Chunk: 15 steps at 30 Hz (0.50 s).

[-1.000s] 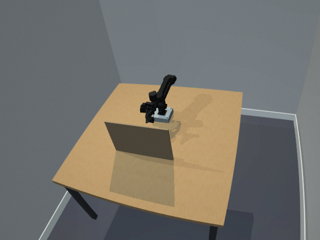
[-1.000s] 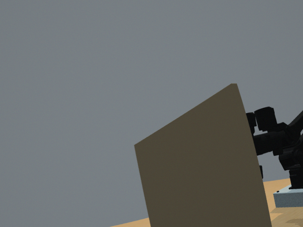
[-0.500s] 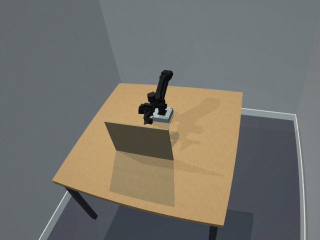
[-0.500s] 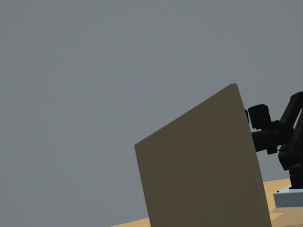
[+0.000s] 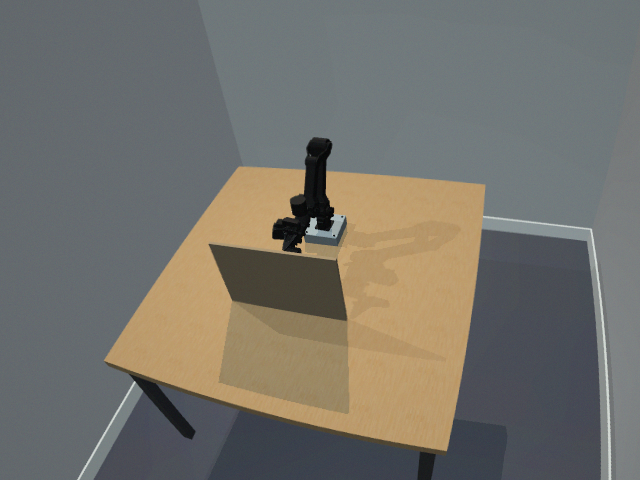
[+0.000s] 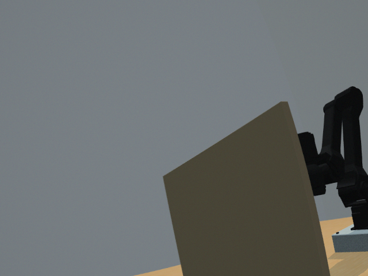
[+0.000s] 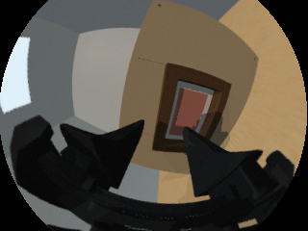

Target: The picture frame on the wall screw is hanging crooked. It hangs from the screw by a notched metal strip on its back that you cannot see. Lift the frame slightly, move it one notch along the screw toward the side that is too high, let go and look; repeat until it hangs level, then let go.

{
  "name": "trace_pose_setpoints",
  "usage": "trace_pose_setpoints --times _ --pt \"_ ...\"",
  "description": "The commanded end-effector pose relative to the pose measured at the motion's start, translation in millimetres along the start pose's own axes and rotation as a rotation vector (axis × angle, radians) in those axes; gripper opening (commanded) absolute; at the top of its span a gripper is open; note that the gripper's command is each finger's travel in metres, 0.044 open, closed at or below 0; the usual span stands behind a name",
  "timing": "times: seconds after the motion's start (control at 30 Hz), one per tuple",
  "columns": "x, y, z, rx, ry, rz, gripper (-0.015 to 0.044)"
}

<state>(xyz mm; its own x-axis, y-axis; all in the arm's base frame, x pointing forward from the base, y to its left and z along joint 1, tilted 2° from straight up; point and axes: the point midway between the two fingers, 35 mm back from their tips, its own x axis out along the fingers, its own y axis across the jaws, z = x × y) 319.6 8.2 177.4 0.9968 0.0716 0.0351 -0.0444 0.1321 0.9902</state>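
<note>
The picture frame (image 7: 166,103), brown with a grey inner border and a reddish picture, hangs on the front of the upright tan board (image 7: 192,36) (image 5: 289,284) (image 6: 237,192). It shows only in the wrist view; the top and exterior views show the board's back. Its tilt against the board is hard to judge through the wide, turned lens. My gripper (image 7: 165,126) is open and empty, its two black fingertips apart. In the wrist view the right fingertip overlaps the picture's lower part and the left one lies left of the frame. Contact cannot be told. The screw and notched strip are hidden.
The board stands on the wooden table (image 5: 403,320) in front of the arm's pale base (image 5: 324,235). A thin dark line on the board meets the frame's upper left corner in the wrist view. Room walls surround the table.
</note>
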Motion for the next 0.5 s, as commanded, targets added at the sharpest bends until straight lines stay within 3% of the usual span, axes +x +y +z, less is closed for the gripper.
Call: trace_pose_setpoints --times 0.0,0.47 --pt "2 -1 1 0.005 -0.005 0.0 0.026" --pt "15 1 1 0.005 -0.005 0.001 0.026"
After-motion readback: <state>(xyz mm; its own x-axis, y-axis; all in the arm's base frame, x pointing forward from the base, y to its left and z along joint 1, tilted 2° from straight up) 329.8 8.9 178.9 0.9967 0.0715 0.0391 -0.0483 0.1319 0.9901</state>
